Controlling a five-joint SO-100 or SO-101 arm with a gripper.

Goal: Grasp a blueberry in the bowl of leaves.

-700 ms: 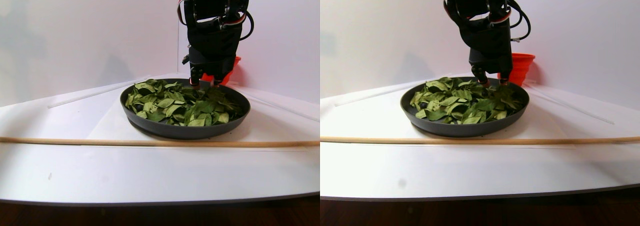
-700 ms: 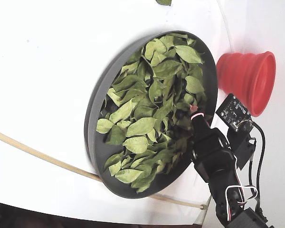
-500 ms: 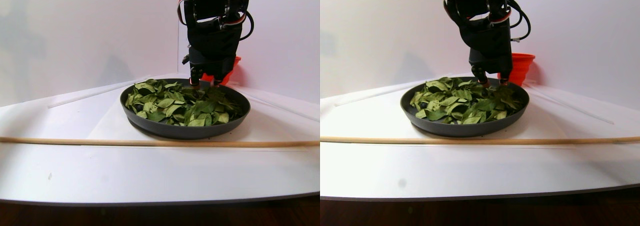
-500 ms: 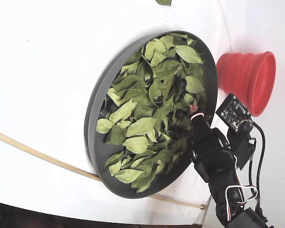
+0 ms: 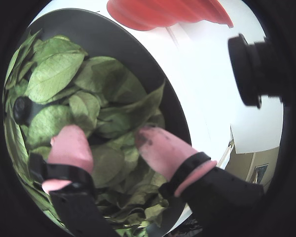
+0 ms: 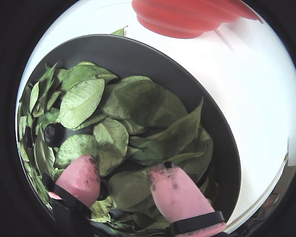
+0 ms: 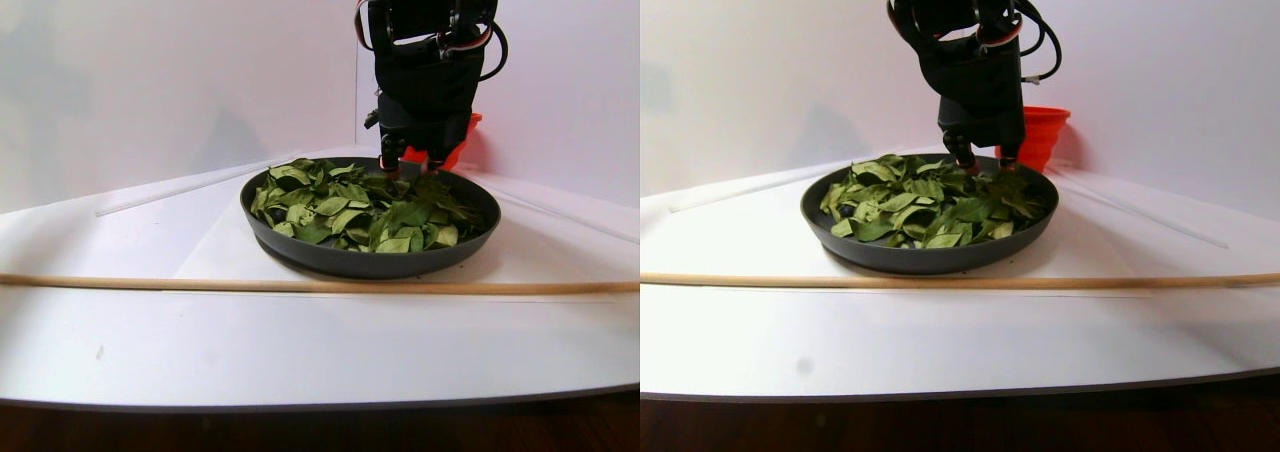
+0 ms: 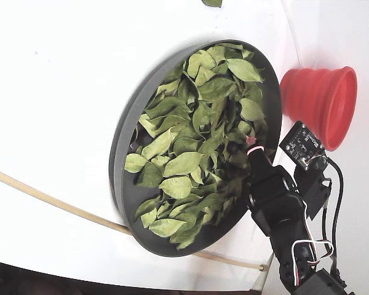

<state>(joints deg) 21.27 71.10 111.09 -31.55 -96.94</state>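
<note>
White tabletop [image 8: 61,74] carrying the dark-grey bowl [image 6: 138,49] of leaves [image 6: 79,101]; jaws spread, empty, pink fingertips [image 6: 81,177] among leaves, blueberry [image 6: 53,133] off left, half-hidden; likely to pinch a leaf instead, or nudge the berry under.

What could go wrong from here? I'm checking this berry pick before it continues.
1. The open tool is down among the leaves, with leaf between its fingers, so closing may pinch a leaf.
2. The one clear blueberry lies left of the fingers in both wrist views, so it may be missed.
3. Leaves may get pushed over the bowl rim.
</note>
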